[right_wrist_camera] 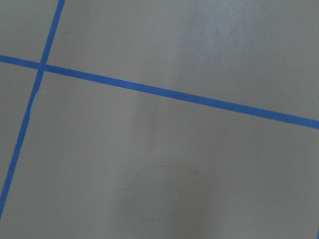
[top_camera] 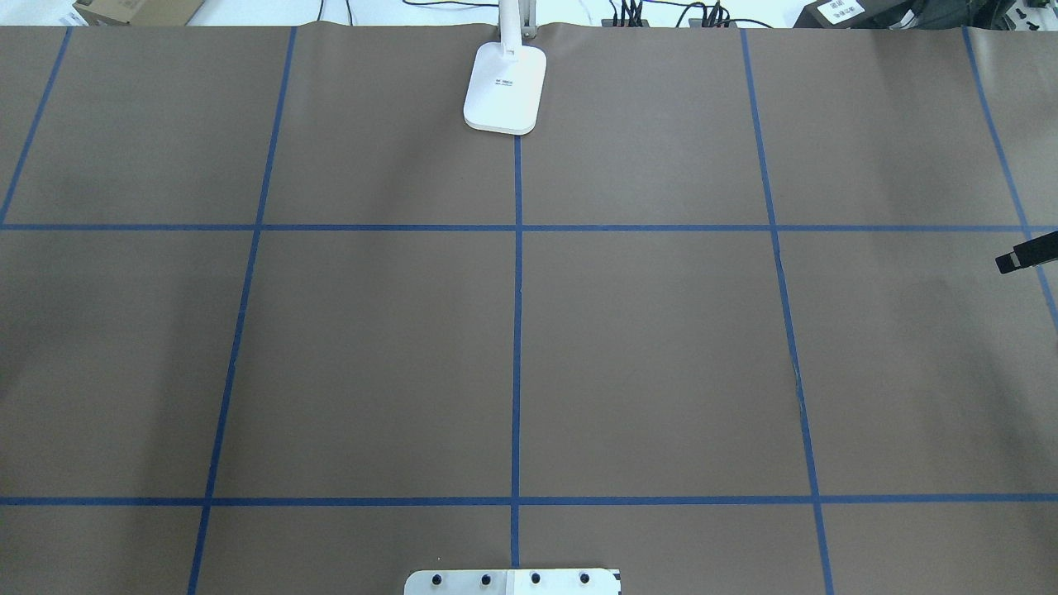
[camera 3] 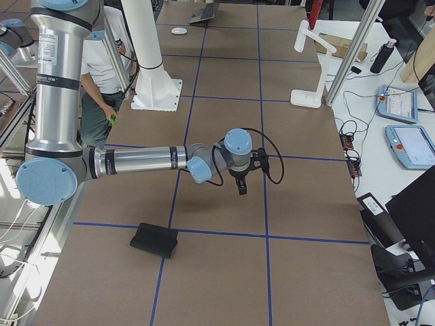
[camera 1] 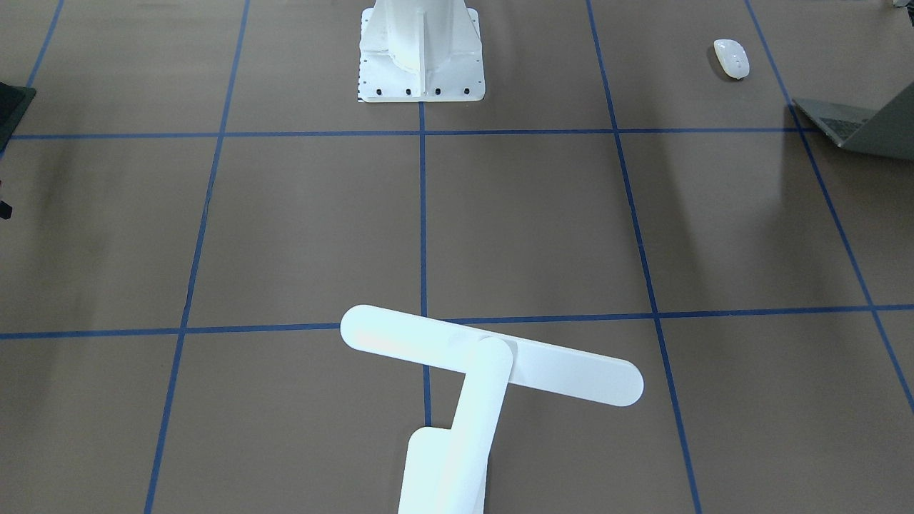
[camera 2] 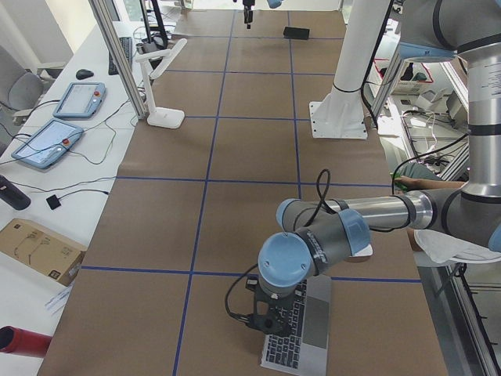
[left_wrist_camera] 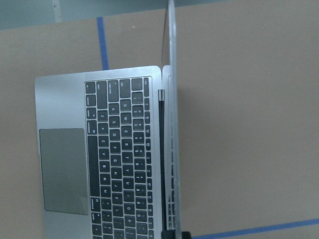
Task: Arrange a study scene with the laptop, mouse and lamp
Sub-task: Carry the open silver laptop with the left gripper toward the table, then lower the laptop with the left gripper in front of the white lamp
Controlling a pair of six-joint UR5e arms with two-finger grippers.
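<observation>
The laptop [left_wrist_camera: 99, 154] hangs open above the table's left end, its black keys and grey trackpad showing and its screen edge-on; it also shows as laptop [camera 2: 305, 337] and laptop [camera 1: 857, 125]. My left gripper [camera 2: 270, 319] is shut on it, holding it up. The white mouse [camera 1: 731, 58] rests near the laptop, towards the robot. At the far middle edge stands the lamp [camera 1: 493, 357], on its base [top_camera: 506, 87]. My right gripper [camera 3: 241, 185] hovers over bare table at the right end, and only its tip [top_camera: 1025, 252] shows overhead.
The white bolted pedestal [camera 1: 421, 57] stands at the robot's side of the table. A black mat [camera 3: 154, 240] lies near the right end. A person [camera 3: 102, 68] stands behind the pedestal. Tablets and cables [camera 3: 401, 122] line the bench beyond the far edge.
</observation>
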